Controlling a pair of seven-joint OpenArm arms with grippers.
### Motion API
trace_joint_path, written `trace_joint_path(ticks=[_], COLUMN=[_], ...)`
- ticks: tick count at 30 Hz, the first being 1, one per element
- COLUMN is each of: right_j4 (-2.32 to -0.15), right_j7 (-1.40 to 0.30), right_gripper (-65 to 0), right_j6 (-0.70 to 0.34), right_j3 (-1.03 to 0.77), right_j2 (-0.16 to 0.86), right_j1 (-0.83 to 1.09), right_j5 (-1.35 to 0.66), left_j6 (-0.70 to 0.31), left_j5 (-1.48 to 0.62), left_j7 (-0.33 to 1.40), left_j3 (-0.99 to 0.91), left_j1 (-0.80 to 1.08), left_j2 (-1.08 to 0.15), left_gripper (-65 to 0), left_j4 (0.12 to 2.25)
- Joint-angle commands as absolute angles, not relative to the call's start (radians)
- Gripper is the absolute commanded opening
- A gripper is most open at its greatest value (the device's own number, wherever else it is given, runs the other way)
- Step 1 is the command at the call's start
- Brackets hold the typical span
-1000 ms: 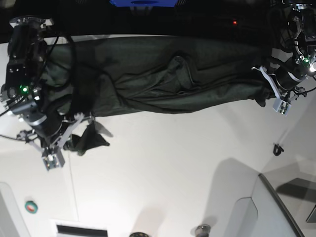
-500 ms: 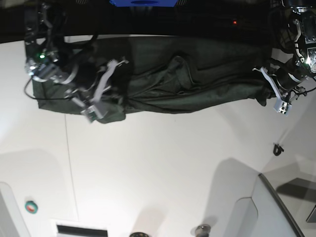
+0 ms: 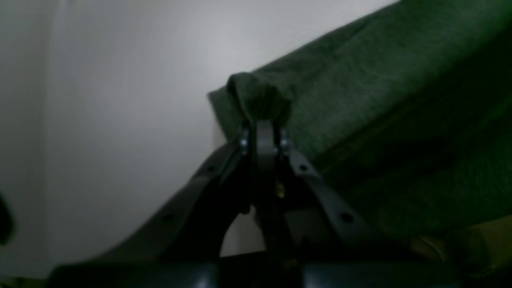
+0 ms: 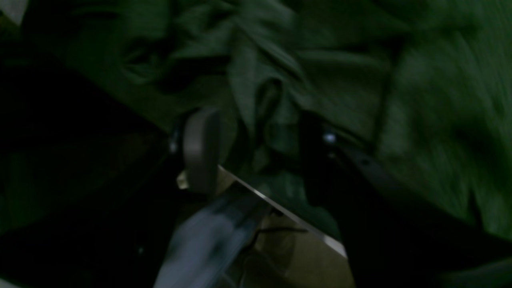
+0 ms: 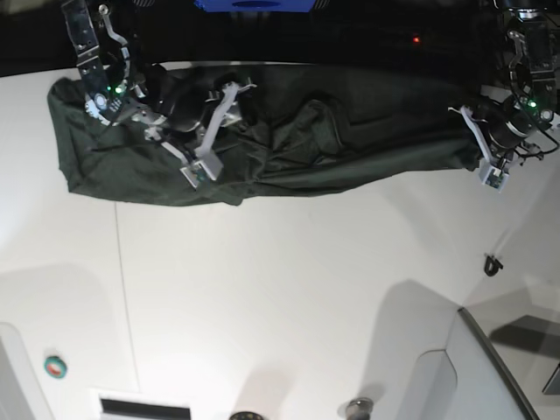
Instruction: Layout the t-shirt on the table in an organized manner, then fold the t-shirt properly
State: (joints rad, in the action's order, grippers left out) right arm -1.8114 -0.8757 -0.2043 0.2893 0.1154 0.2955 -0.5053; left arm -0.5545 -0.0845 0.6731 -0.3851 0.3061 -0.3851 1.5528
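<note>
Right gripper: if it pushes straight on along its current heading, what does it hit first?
The t-shirt. The right gripper stands open over bunched dark green fabric, with folds between and just beyond its fingers. Blur makes depth unclear, but nothing else lies in that line.

t-shirt [image 5: 350,140] on table [image 5: 289,289], far edge | pincers at one end and over its middle

A green-and-red round thing [image 5: 55,367] and a small black clip [image 5: 493,263].

The left gripper [image 3: 261,132] pinches a bunched corner of the t-shirt [image 3: 380,120] above the table [image 3: 120,100].
</note>
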Motion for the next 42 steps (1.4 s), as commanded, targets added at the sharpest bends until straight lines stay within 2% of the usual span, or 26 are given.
trace_joint_path(ticks=[1, 5, 11, 19, 30, 34, 36, 42], right_j4=[-1.850, -1.817, -1.604, -1.443, -1.471, -1.508, -1.501, -1.455], right_j7=[-0.852, -0.852, -0.759, -0.710, -0.667, -0.665, -0.667, -0.665], right_gripper=[-36.5, -38.9, -38.7, -39.2, -39.3, -38.6, -38.6, -39.0], right_j6=[-0.203, -0.194, -0.085, -0.085, -0.084, -0.031, -0.038, -0.051], right_j3=[0.274, 0.252, 0.292, 0.340, 0.341, 0.341, 0.341, 0.340], right_j2=[0.117, 0.114, 0.124, 0.117, 0.145, 0.136, 0.111, 0.096], right_j1=[0.277, 0.177, 0.038, -0.005, 0.013, 0.033, 0.035, 0.030], right_j5=[-0.518, -0.518, -0.518, -0.518, -0.516, -0.383, -0.323, -0.297], left_j6=[-0.552, -0.552, -0.552, -0.552, -0.552, -0.552, -0.552, -0.552], left_j5=[-0.090, -0.090, -0.088, -0.087, -0.090, -0.090, -0.090, -0.091], left_j7=[0.659, 0.659, 0.659, 0.659, 0.659, 0.659, 0.659, 0.659], left_j3=[-0.392, -0.392, -0.392, -0.392, -0.392, -0.392, -0.392, -0.392], left_j1=[0.302, 0.298, 0.295, 0.295, 0.294, 0.294, 0.294, 0.294], left_j2=[-0.403, -0.400, -0.400, -0.401, -0.406, -0.406, -0.406, -0.403], left_gripper=[-65.0, -65.0, -65.0, -65.0, -65.0, -65.0, -65.0, -65.0], left_j4=[1.570, 1.572, 1.572, 1.572, 1.572, 1.572, 1.572, 1.572])
